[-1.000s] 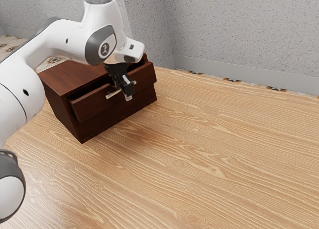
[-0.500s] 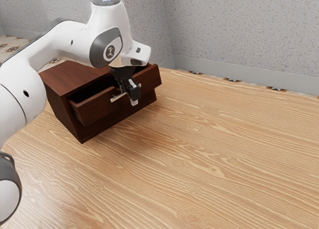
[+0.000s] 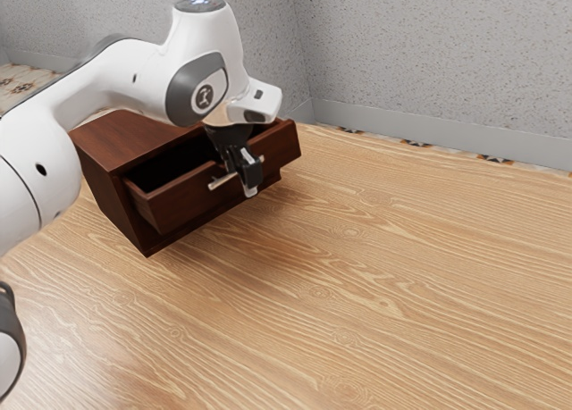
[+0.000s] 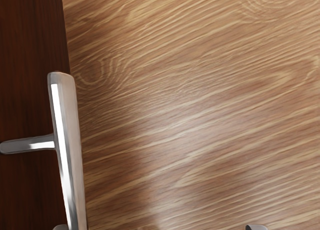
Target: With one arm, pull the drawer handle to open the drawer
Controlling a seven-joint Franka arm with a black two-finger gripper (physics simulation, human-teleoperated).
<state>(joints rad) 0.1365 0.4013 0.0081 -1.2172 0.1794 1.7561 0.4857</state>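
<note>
A dark brown wooden cabinet (image 3: 107,142) stands on the light wood floor at the exterior view's left. Its upper drawer (image 3: 201,196) is pulled well out toward the exterior view's right, its dark inside showing. My black gripper (image 3: 243,173) comes down from above and is open, with one finger hooked behind the drawer's silver bar handle (image 3: 234,174). In the wrist view the handle (image 4: 65,150) runs as a long silver bar on a short post in front of the dark drawer front (image 4: 30,64), with floor beyond it.
Light wooden floor (image 3: 375,267) spreads to the exterior view's right and front. Grey speckled walls (image 3: 429,44) with a pale baseboard close the back. My white arm (image 3: 107,79) reaches over the cabinet top.
The drawer has slid further out toward the exterior view's right, with my open gripper hooking the handle and moving with it. The arm's wrist has shifted the same way.
</note>
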